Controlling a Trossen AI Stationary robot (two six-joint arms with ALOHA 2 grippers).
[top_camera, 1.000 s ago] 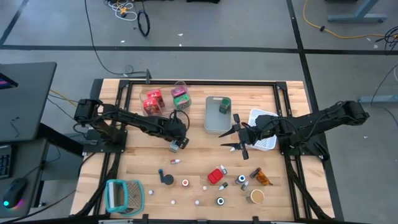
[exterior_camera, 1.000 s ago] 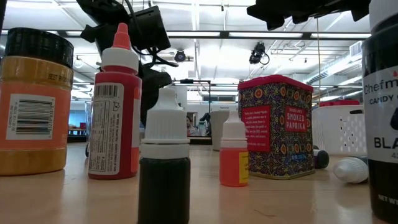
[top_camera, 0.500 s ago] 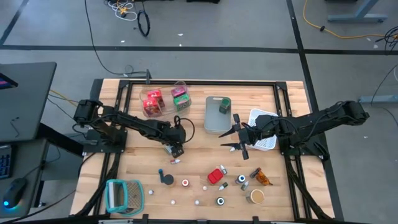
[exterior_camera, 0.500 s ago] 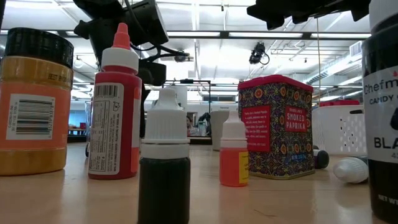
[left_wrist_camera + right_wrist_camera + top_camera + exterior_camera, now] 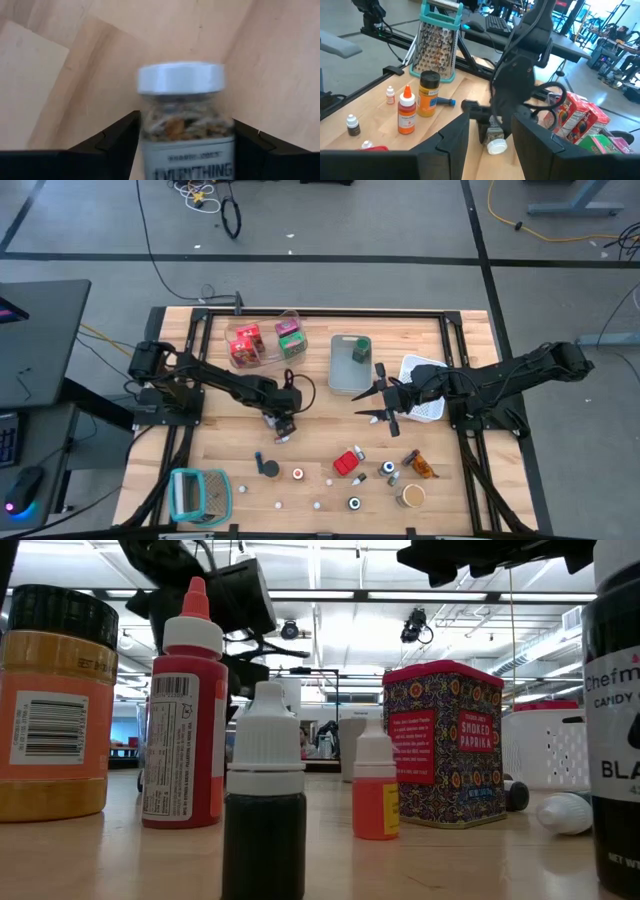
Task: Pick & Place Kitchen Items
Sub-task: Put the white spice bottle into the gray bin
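Left tool [image 5: 283,427]: clamped on seasoning jar [image 5: 184,120], mid-surface
Jar: between fingers, white cap pointing outward
Right tool [image 5: 378,402]: spread, empty, beside white bin [image 5: 424,385]

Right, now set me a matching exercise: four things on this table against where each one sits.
Things:
1. seasoning jar
2. red packet
3. teal grater
4. paprika tin

Places:
A. in the clear bin
B. at the table corner on the left arm's side, far from the bins
C. between the left claw fingers
D. standing among small bottles

Pairs: 1-C, 2-A, 3-B, 4-D.

The right claw waits open beside the white basket.
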